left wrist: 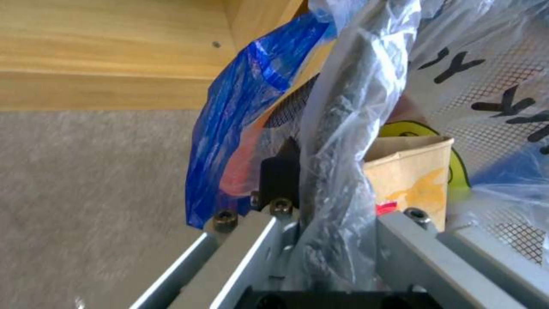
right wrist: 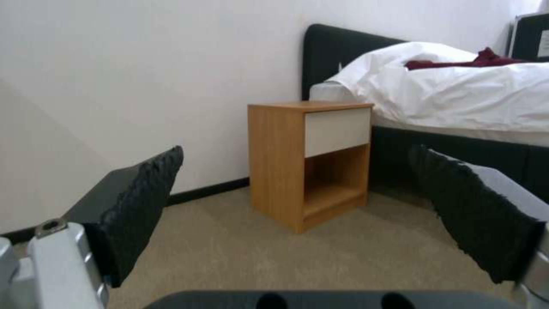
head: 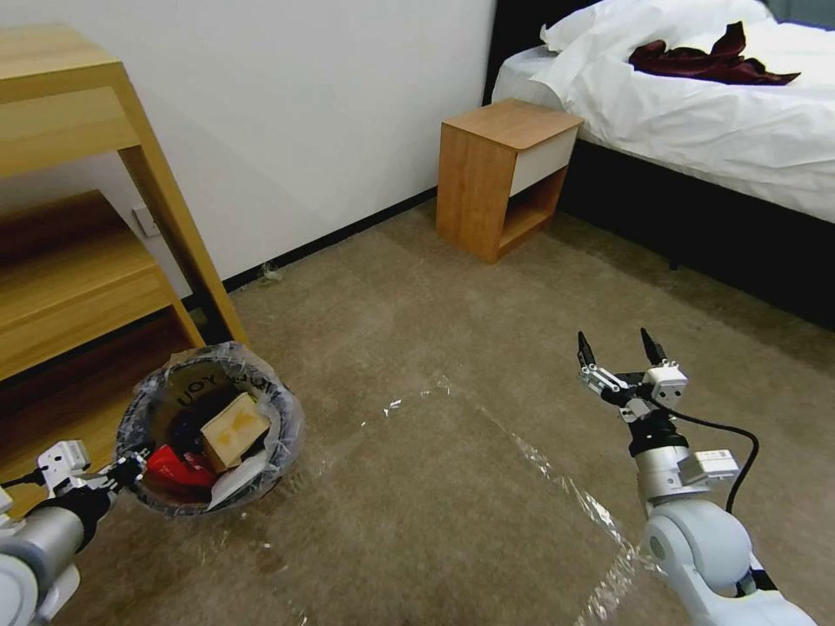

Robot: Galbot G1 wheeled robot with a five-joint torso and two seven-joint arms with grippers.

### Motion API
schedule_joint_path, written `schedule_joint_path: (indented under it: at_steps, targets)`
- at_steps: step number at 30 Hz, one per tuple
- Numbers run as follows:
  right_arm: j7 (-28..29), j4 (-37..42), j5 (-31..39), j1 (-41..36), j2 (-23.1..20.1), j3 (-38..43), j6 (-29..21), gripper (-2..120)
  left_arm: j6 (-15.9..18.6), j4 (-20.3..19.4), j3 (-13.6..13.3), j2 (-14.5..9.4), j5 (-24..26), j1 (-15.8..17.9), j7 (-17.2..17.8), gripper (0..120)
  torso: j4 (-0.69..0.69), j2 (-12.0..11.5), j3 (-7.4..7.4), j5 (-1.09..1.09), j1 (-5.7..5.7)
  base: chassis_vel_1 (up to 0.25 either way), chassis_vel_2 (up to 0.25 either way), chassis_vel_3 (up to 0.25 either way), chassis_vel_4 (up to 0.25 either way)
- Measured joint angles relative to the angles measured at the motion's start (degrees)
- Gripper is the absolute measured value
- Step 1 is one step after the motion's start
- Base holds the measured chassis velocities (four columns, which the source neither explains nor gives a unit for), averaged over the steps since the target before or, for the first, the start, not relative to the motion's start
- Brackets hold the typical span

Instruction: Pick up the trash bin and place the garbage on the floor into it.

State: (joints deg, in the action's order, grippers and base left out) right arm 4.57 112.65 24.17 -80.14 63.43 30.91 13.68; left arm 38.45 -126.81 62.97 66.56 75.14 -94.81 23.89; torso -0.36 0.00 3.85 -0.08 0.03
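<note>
The trash bin [head: 211, 430] sits at the left of the head view, beside the leg of the wooden shelf unit [head: 78, 209], with a small cardboard box [head: 233, 428], a red wrapper [head: 174, 469] and a bit of white paper [head: 233, 485] already inside its clear liner bag [left wrist: 354, 128]. Whether its base rests on the carpet [head: 452, 487] or hangs just off it cannot be told.

The left pincer [head: 130, 469] is closed on the bin's near rim; the left wrist view shows the bunched plastic and the dark rim edge squeezed between its fingers [left wrist: 280, 176].

The likely trouble lies in that hold. It takes the rim at one point, through slippery film, so the bin could swing, tip and spill its load, or the liner could slide and let the rim go. The shelf leg stands close enough to catch the bin if it swings.

The right pincer [head: 619, 356] is held up over bare carpet and tape strips [head: 557, 478], well apart from the bin, fingers spread wide and gripping nothing, facing the nightstand [right wrist: 312, 161] and the bed [right wrist: 457, 94].
</note>
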Motion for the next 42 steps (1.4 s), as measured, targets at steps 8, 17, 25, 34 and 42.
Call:
schedule_joint_path:
  at_steps: [8,17,25,34,42]
  targets:
    - [0.0,-0.8,0.0,0.5,0.2,-0.4,0.0,100,0.0,0.6,-0.2,0.1,-0.2,0.3,0.0,0,0.00,0.0,0.00,0.01,0.00,-0.136,0.160,0.150,-0.153]
    - [0.0,-1.4,-0.4,0.9,0.1,-0.8,0.6,100,0.0,1.0,-0.3,0.2,-0.4,0.4,0.0,0,-0.01,0.0,0.00,0.00,-0.01,-0.160,0.138,0.147,-0.149]
    - [-0.5,-1.5,-0.1,0.9,0.1,-1.2,1.5,100,0.1,0.8,-0.4,0.6,-0.5,0.1,-0.1,0,0.00,0.0,0.00,0.00,0.00,-0.097,0.106,0.105,-0.111]
    - [-1.8,-1.4,0.7,0.7,0.0,-1.3,3.0,100,0.1,0.1,-0.4,0.9,-0.8,-0.3,-0.1,0,0.00,0.0,0.00,0.00,-0.01,-0.008,0.008,0.013,-0.012]
    - [-2.1,-1.3,0.7,0.5,0.0,-1.3,3.2,100,0.1,-1.3,-0.3,1.4,-1.2,-1.5,-0.1,0,0.00,0.0,0.00,0.01,-0.01,0.000,0.000,0.000,0.000]
